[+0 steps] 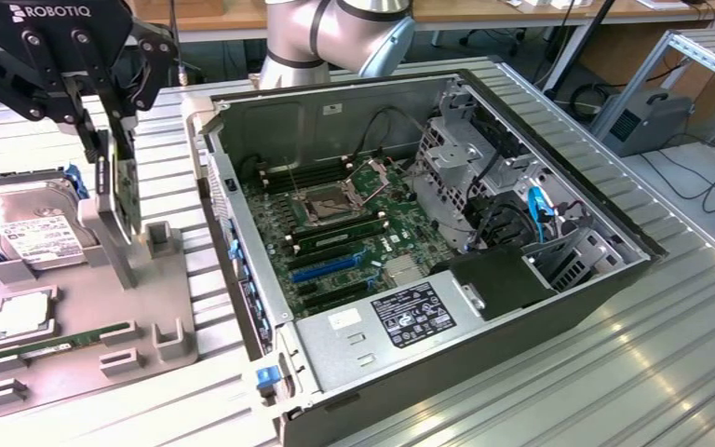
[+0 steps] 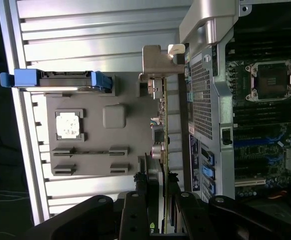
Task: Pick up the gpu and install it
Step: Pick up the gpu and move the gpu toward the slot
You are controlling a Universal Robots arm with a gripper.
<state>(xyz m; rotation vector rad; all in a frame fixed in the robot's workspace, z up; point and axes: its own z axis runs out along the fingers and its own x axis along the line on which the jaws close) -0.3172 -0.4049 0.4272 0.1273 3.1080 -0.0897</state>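
Observation:
The gpu (image 1: pixel 114 216) is a thin dark card held upright, on edge, over the grey holder tray (image 1: pixel 85 372) at the exterior view's left. My gripper (image 1: pixel 109 144) is shut on its upper end, one finger on each face. From the wrist view the gpu (image 2: pixel 164 135) appears edge-on, running from my gripper (image 2: pixel 158 182) to its silver end bracket (image 2: pixel 155 62). I cannot tell if its lower end still touches the tray. The open computer case (image 1: pixel 519 358) lies just to the exterior view's right, its motherboard (image 1: pixel 332 233) facing up with a blue slot (image 1: pixel 327 267).
The grey tray also carries a silver hard drive (image 1: pixel 34 228) in blue rails, a processor (image 1: pixel 22 317) and a green memory stick (image 1: pixel 53 343). The case's raised side wall (image 1: pixel 215 186) stands between tray and motherboard. Cables and a drive cage (image 1: pixel 469 158) crowd the case's far side.

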